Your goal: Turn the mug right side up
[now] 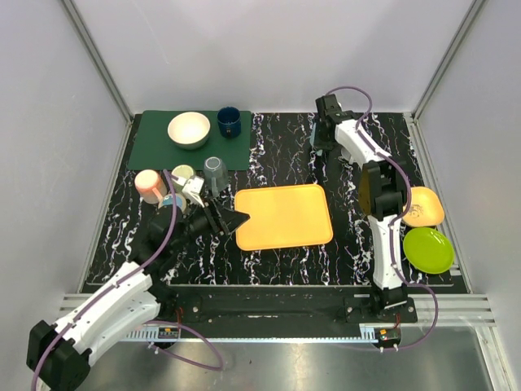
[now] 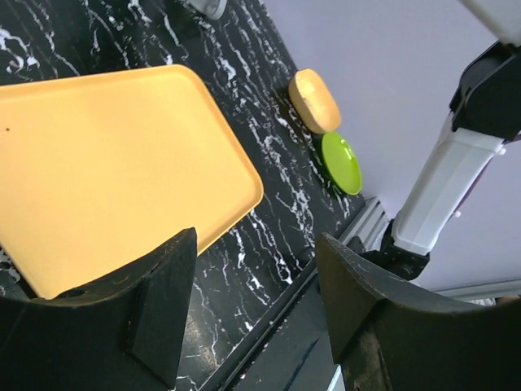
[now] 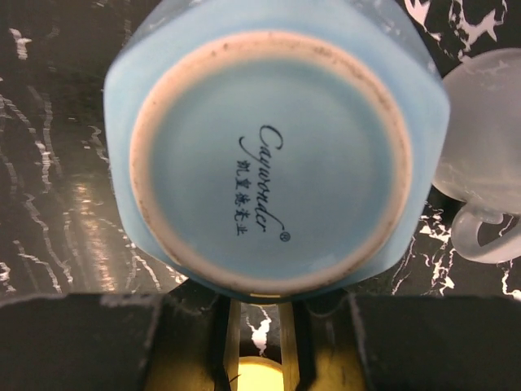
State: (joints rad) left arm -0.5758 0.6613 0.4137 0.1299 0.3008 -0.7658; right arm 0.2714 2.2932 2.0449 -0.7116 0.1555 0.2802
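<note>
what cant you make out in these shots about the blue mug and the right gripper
- light blue mug: the right wrist view shows only its base; handle and rim are hidden behind its own body. In the top view the right arm covers most of it.
- right gripper: fingertips hidden by the underside of the blue mug in its wrist view, but they hold the mug.
- frosted mug: cut off by the right edge, same view.

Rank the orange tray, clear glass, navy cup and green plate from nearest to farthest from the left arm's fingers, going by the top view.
1. Orange tray: right beside the left fingers.
2. Clear glass: just beyond, by the green mat.
3. Navy cup: farther back, on the mat.
4. Green plate: far right edge.
</note>
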